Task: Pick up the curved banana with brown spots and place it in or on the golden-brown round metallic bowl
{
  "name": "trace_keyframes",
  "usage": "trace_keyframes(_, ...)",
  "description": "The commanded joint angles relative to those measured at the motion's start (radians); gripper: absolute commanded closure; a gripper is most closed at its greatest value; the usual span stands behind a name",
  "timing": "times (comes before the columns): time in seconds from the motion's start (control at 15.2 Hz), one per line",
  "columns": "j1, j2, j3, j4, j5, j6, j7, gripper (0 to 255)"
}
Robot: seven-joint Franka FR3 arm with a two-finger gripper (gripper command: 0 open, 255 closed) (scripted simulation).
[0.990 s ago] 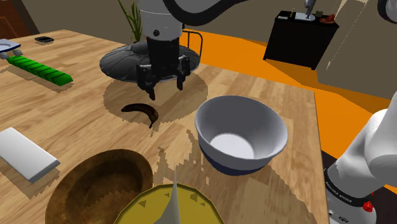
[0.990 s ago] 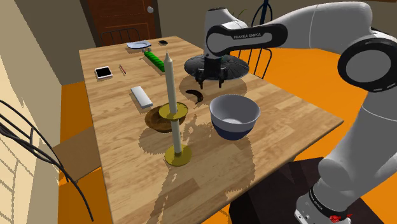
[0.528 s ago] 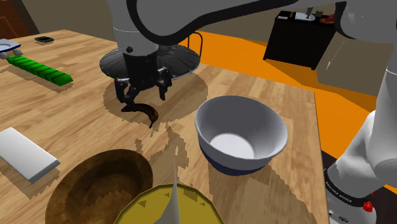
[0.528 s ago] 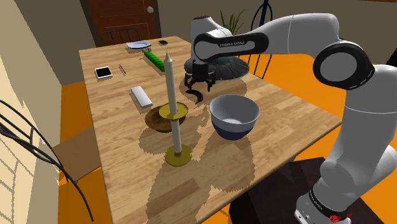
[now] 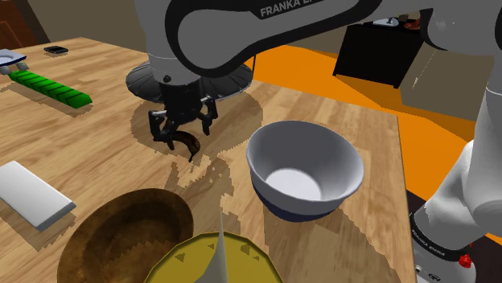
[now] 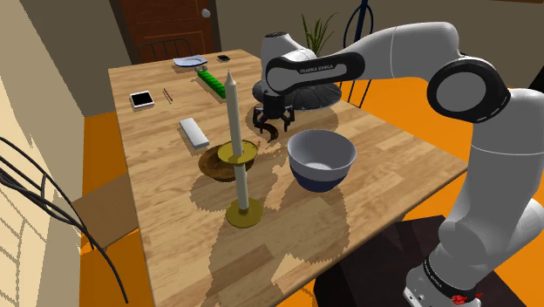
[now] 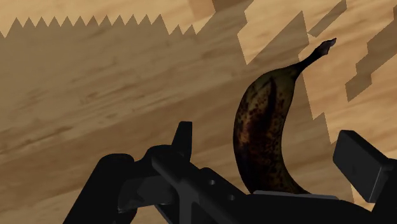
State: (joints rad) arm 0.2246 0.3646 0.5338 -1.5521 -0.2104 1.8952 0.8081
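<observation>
Wooden worktop [image 5: 354, 112], orange floor [image 5: 306, 68] behind. Black pincer [image 5: 183, 130] low over worktop, fingers apart, straddling dark brown-spotted banana [image 7: 267, 127]. Banana lies on wood between fingers, gap visible each side, stem pointing away from pincer. Brown round bowl [image 5: 121, 233] well apart from pincer. Pale bowl [image 5: 306, 161] nearer, off to one side.

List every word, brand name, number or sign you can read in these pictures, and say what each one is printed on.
"FRANKA E": pale letters on the arm, in the shoulder view; the rest of the word runs out of sight.
"FRANKA EMIKA": on the same arm's dark band, in the second exterior view; small but legible.
No other word, number or sign is legible.
</observation>
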Motion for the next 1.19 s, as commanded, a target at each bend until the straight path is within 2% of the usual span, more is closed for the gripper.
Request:
trace_keyframes(0.0,0.000,0.000,0.000,-0.001,0.000,0.001,0.000,0)
trace_keyframes(0.2,0.000,0.000,0.000,-0.001,0.000,0.001,0.000,0)
trace_keyframes(0.26,0.000,0.000,0.000,-0.001,0.000,0.001,0.000,255)
trace_keyframes(0.86,0.000,0.000,0.000,-0.001,0.000,0.001,0.000,255)
trace_keyframes(1.12,0.003,-0.006,0.003,0.045,0.005,-0.050,-0.005,255)
